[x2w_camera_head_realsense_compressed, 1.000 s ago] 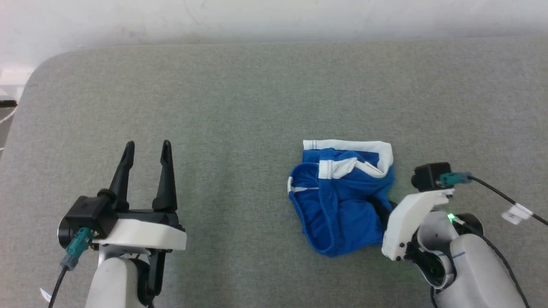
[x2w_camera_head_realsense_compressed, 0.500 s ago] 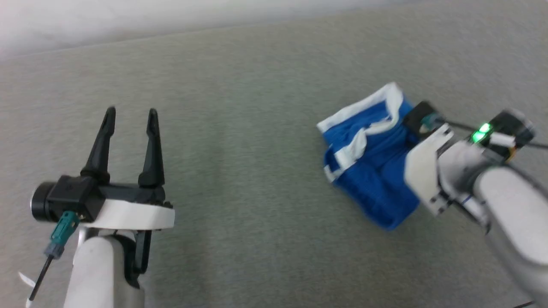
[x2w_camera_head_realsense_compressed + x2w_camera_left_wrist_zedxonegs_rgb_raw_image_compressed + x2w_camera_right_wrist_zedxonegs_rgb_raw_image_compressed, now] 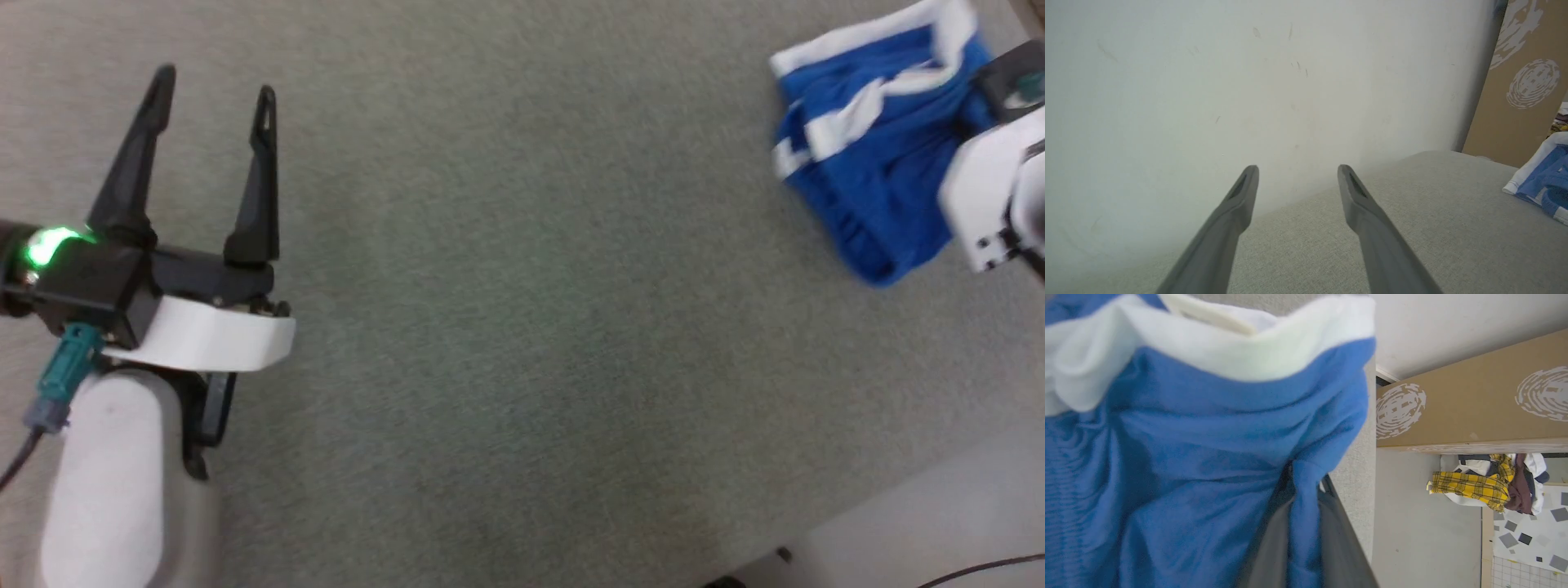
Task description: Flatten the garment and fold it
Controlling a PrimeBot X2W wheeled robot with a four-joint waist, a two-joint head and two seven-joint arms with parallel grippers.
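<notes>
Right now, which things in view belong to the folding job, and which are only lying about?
Belonging to the job: bright blue soft fabric shorts with white stripes, pinched by the right gripper; left gripper, open; grey fabric-covered table.
Lying about: brown cardboard box with white prints; yellow checked cloth heap.

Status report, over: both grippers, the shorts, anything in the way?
Left gripper open, empty. Right gripper shut on garment. Garment bunched, not flat. Cardboard box close beyond it.

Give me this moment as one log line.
garment: bunched, unfolded, on grey pad | right gripper: pinching garment fold | left gripper: open, empty
</notes>
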